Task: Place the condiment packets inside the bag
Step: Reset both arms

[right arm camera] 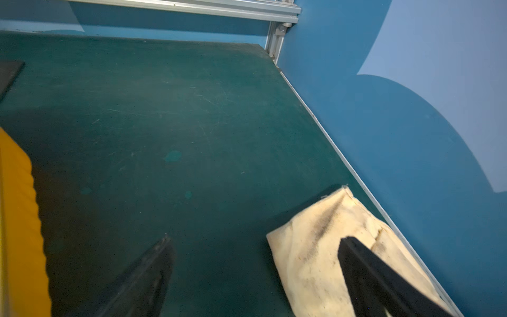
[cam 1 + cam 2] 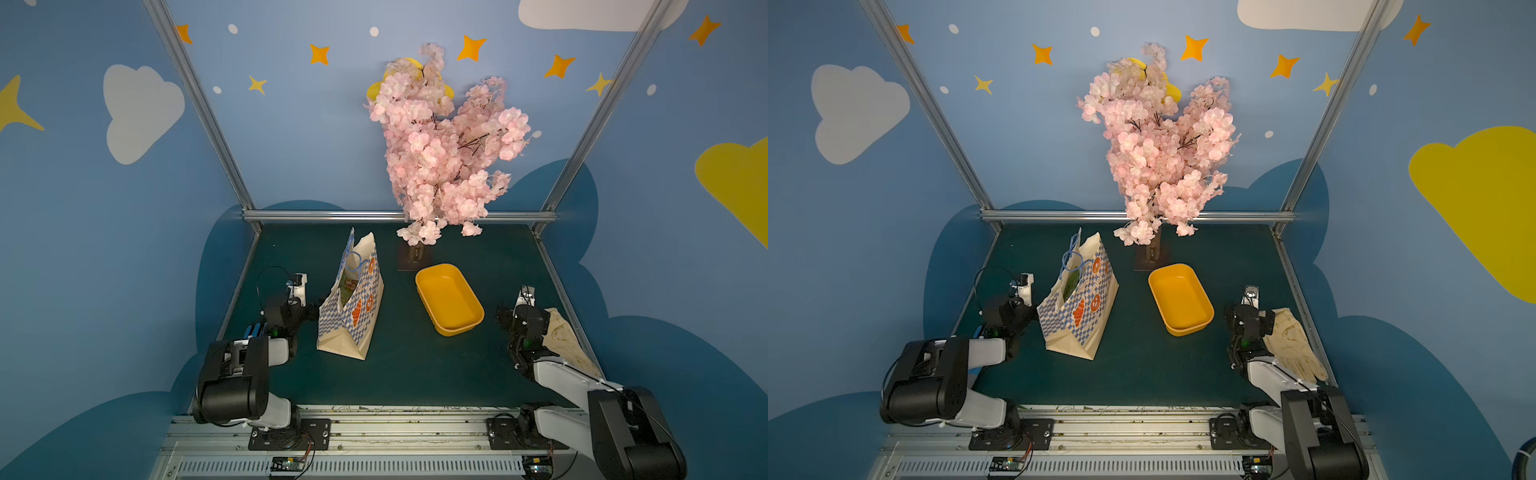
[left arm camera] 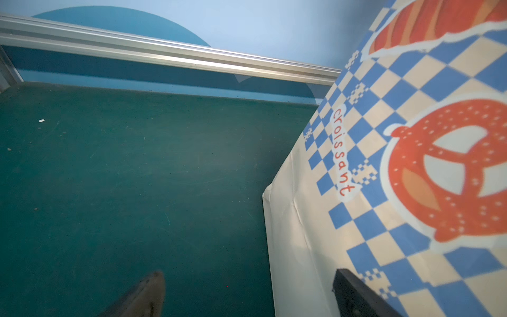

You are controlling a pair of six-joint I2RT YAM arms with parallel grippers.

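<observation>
Checkered blue-and-white paper bag [image 2: 353,309] holding glossy green packets [image 2: 1070,283] is being shown just beside the wide-open, empty left pincer [image 3: 248,274]; right pincer [image 1: 255,238] likewise.

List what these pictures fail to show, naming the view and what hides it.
- Condiment packets: in both top views only a green sliver shows; the walls of the bag hide how many there are.
- Yellow shape: pink blossoms cover most of it in both top views, so it cannot be identified.
- Glove: in the right wrist view, cut off by the frame edge.

Both top views high over whole table [image 2: 415,374], wrist views low, left close beside bag [image 3: 397,96]
</observation>
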